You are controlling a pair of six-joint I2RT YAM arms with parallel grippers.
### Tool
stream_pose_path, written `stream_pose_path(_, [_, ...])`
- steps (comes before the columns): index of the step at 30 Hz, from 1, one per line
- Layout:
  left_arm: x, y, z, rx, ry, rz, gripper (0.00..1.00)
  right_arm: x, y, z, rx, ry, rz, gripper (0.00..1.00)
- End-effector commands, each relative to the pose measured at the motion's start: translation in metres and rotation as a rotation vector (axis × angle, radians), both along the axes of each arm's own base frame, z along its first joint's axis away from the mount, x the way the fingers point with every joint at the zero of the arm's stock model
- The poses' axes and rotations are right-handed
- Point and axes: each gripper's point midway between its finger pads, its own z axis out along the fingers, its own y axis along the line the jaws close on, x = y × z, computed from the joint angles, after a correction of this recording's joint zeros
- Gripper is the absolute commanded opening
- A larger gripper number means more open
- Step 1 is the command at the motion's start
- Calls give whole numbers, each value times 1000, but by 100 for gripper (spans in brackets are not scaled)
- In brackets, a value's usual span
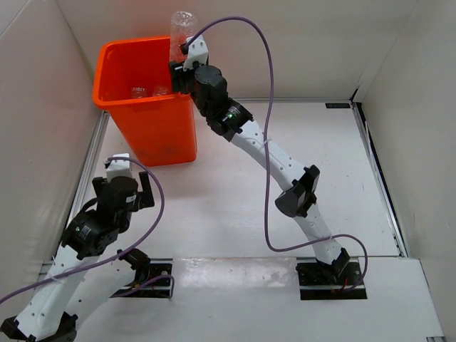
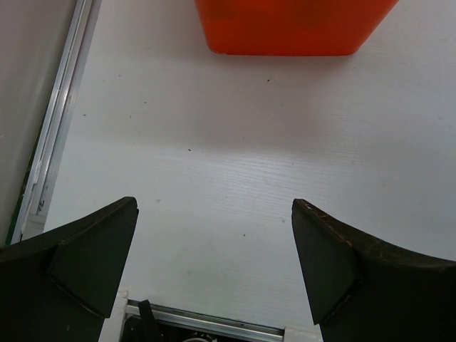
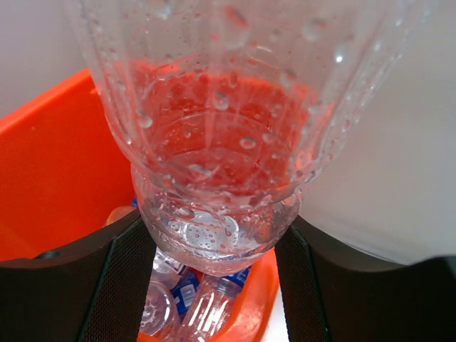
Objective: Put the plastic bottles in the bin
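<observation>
**Materials and shapes.** The right pincer (image 3: 214, 281) is clenching a clear plastic bottle (image 3: 214, 142). The bottle's thin wall is carrying many water droplets, and the orange behind it is showing through. The black, finely ribbed fingers (image 3: 121, 285) are pressing on the bottle's narrower rounded end from both sides. In the overhead view the bottle (image 1: 182, 28) is standing roughly upright in the right pincer (image 1: 179, 63), above the far right corner of the bin (image 1: 160, 135).

**Containers and contents.** The bin is rectangular, smooth, glossy orange plastic with a thick rim, and it is tapering toward its base. It is standing upright at the far left of the counter (image 1: 235, 199). Several clear bottles (image 1: 139, 91) are lying inside it. The right wrist view is showing these bottles (image 3: 206, 306) below the held one, and one is wearing a blue label (image 3: 187, 285).

**Surface and room.**
- The counter is white, matt and faintly grained, with small dark specks.
- Plain white walls (image 1: 320, 43) are enclosing it.
- A metal rail (image 2: 60, 128) is running along its left edge.
- The left pincer (image 2: 214, 263) is hanging released, jaws wide apart and holding nothing, above bare counter near the bin's base (image 2: 292, 28).
- A purple cable (image 1: 267, 107) is looping off the right arm.
</observation>
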Motion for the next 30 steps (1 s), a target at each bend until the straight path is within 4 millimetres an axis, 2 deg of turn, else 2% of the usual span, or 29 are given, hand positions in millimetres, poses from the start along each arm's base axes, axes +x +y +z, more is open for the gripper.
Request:
stream_pose_path(1, [0, -1, 3, -5, -16, -10, 100, -6, 1, 28, 103, -22, 55, 29])
stream_pose_path(3, [-1, 0, 3, -9, -20, -11, 100, -10, 8, 24, 95, -23, 60, 39])
stream_pose_path(4, [-1, -1, 4, -13, -25, -14, 100, -9, 9, 21, 86, -27, 55, 49])
stream_pose_path(6, [-2, 0, 5, -14, -30, -11, 100, -10, 13, 17, 85, -20, 56, 57])
stream_pose_path(7, [-2, 0, 4, -11, -24, -10, 100, -11, 16, 12, 85, 0, 69, 66])
stream_pose_path(10, [-2, 1, 4, -12, -24, -7, 100, -8, 15, 2, 85, 36, 68, 78])
stream_pose_path(12, [-3, 1, 3, -9, -17, -8, 100, -6, 13, -2, 93, 59, 55, 90])
stream_pose_path(19, [-3, 1, 2, -8, -18, -9, 100, -6, 6, 1, 108, 82, 55, 90])
stream_pose_path(25, [-3, 2, 3, -8, -21, -2, 100, -18, -6, 28, 131, 47, 33, 90])
stream_pose_path(28, [-5, 3, 2, -10, -17, 3, 100, -32, -34, 61, 136, 3, -43, 90])
stream_pose_path(29, [-4, 3, 2, -12, -17, 6, 100, -30, -37, 54, 116, 18, -57, 90])
stream_pose_path(30, [-5, 3, 2, -16, -21, 7, 100, -38, -56, 75, 139, 3, -83, 90])
